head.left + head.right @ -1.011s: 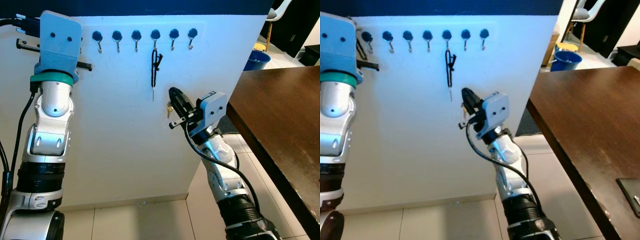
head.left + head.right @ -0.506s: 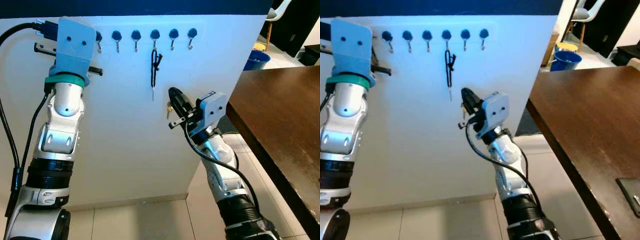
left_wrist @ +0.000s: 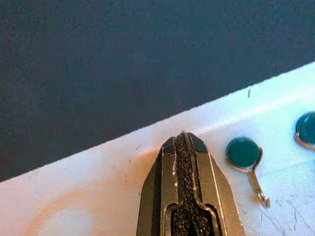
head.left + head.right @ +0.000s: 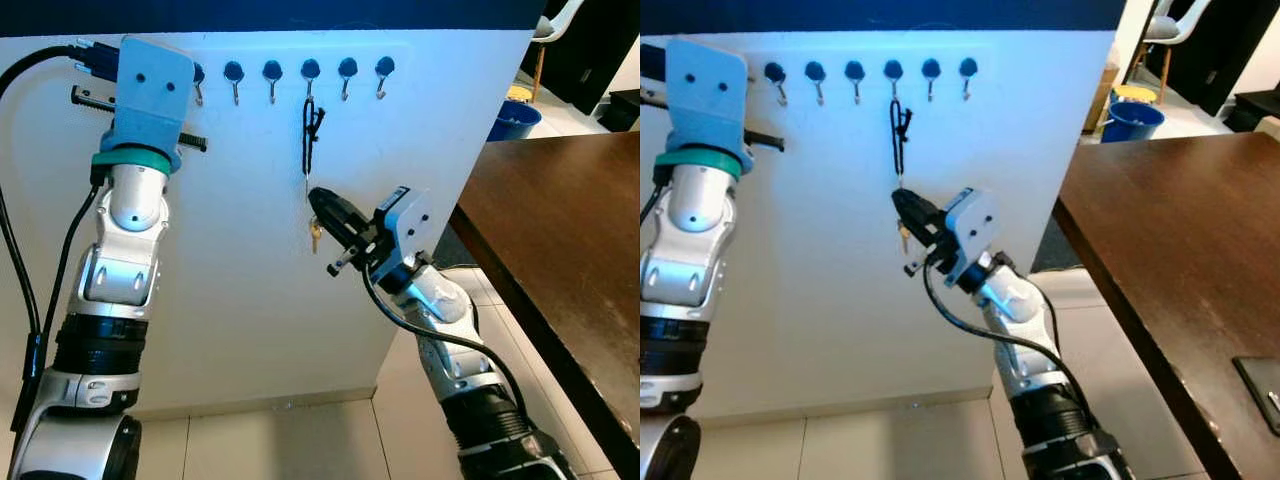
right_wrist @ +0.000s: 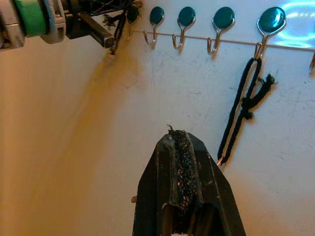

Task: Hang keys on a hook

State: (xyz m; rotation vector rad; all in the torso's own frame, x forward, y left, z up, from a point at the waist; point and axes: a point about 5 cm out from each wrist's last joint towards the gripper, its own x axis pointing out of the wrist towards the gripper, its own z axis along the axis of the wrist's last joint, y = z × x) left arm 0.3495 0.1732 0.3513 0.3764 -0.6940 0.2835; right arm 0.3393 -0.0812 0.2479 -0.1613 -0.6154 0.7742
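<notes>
A row of teal-capped hooks (image 4: pixel 310 72) is seen fixed along the top of a white wall panel (image 4: pixel 250 300), under a dark blue band. From one hook (image 5: pixel 269 22) of the row a black cord loop (image 4: pixel 311 135) is hung, reaching down the panel.

The right gripper (image 4: pixel 322 203) is raised in front of the panel, just below the lower end of the cord. Its jaws are pressed together, as is shown plainly in the right wrist view (image 5: pixel 183 162), where the two padded fingers meet with no gap. A small brass-coloured key (image 4: pixel 314 237) is seen hanging just under the fingertips, close against the panel; whether it is pinched between the jaws or only dangling beside them cannot be told. In the right wrist view a small metal ring at the bottom of the cord is seen touching the side of the fingers.

The left gripper (image 3: pixel 183 147) is held high at the left end of the hook row, its jaws clenched on nothing, with the tip near the edge where white panel meets dark band.

A dark brown counter (image 4: pixel 560 220) is seen to the right of the panel, and a blue bucket (image 4: pixel 515 115) stands on the floor beyond it.
</notes>
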